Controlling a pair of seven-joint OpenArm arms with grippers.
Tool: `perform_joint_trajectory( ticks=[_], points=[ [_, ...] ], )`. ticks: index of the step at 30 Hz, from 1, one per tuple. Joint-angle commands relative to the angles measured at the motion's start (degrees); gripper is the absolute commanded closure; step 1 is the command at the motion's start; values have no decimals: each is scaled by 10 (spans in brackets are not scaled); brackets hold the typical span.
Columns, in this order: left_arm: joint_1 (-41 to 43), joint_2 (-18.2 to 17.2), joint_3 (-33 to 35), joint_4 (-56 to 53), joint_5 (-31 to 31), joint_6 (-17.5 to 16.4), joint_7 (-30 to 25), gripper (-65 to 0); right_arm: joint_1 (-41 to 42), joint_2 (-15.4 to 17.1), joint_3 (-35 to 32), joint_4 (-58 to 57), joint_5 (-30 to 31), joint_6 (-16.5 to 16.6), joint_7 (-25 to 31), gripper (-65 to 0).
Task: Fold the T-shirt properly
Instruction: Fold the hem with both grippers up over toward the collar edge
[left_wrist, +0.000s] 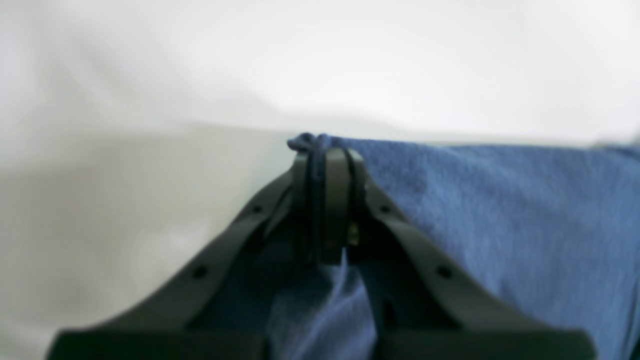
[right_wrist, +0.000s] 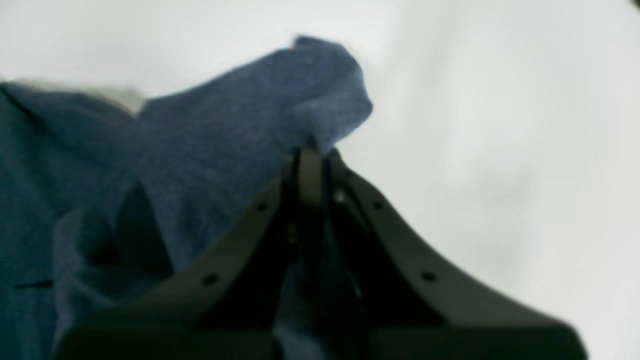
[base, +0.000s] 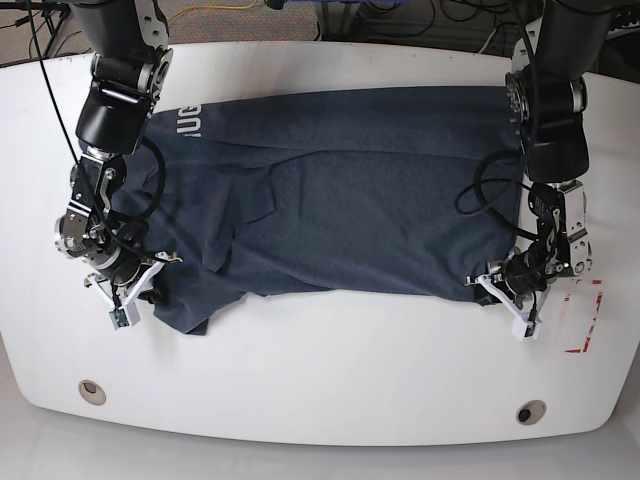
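T-shirt (base: 340, 190) lies spread flat over the middle of the white worktop (base: 320, 370), white lettering near upper left of the base view. Left tool (left_wrist: 325, 150) clamped on the shirt's near edge, lower right of base view; a bunched bit of blue cloth pokes out past its tips. Right tool (right_wrist: 310, 152) clamped on a lifted fold of shirt at lower left of base view.

The dark navy T-shirt (base: 340, 190) lies spread, rumpled, across the white table, white lettering near its far corner.
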Motion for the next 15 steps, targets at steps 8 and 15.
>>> perform_joint_trajectory(
  ticks=[8, 15],
  points=[
    [-6, -5, -7, 119, -7, -3, 41, 0, 16, 17, 2, 41, 9, 3, 9, -2],
    [6, -3, -47, 191, -7, -3, 91, 0, 2, 26, 6, 59, 11, 3, 9, -2]
  ],
)
